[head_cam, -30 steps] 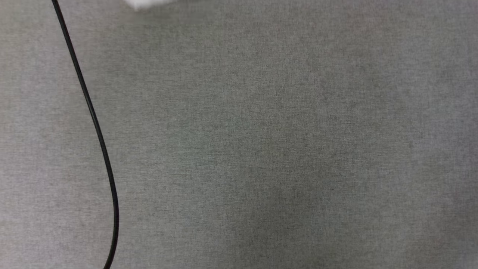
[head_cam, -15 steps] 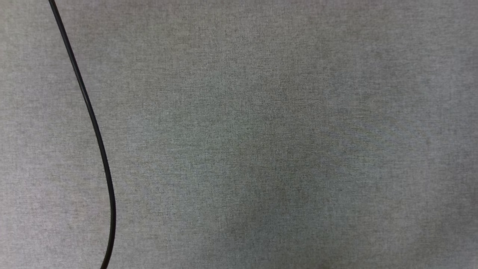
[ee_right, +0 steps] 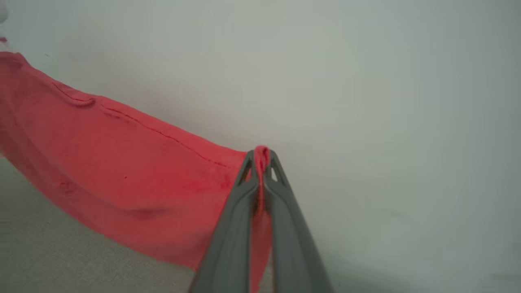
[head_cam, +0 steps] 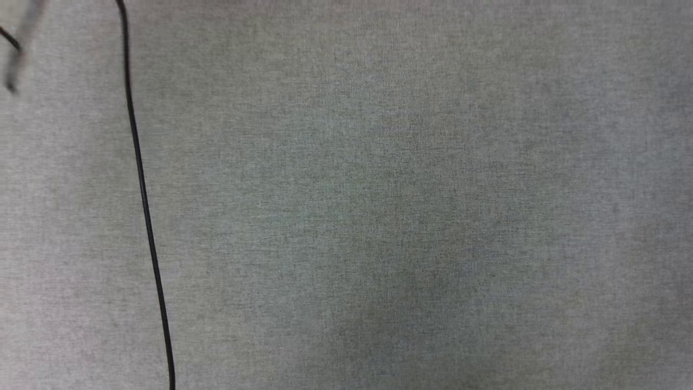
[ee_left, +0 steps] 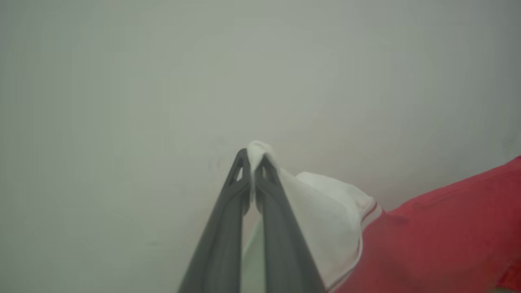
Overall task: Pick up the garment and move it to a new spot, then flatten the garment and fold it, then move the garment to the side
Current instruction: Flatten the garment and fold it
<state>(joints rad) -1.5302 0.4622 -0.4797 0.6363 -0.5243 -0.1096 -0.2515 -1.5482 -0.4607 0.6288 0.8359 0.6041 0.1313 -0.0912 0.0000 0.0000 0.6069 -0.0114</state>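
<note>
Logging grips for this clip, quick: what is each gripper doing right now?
Left gripper: closed, fingers pinching the white sleeve end of the garment.
Right gripper: closed, fingers pinching a red edge of the garment.

Soft, even light — hazy wrist views.

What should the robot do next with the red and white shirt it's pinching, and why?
Probably lower the shirt onto the grey cloth. The left gripper pinches its white sleeve, the right gripper its red fabric, so it hangs stretched between them, ready to lay flat.
</note>
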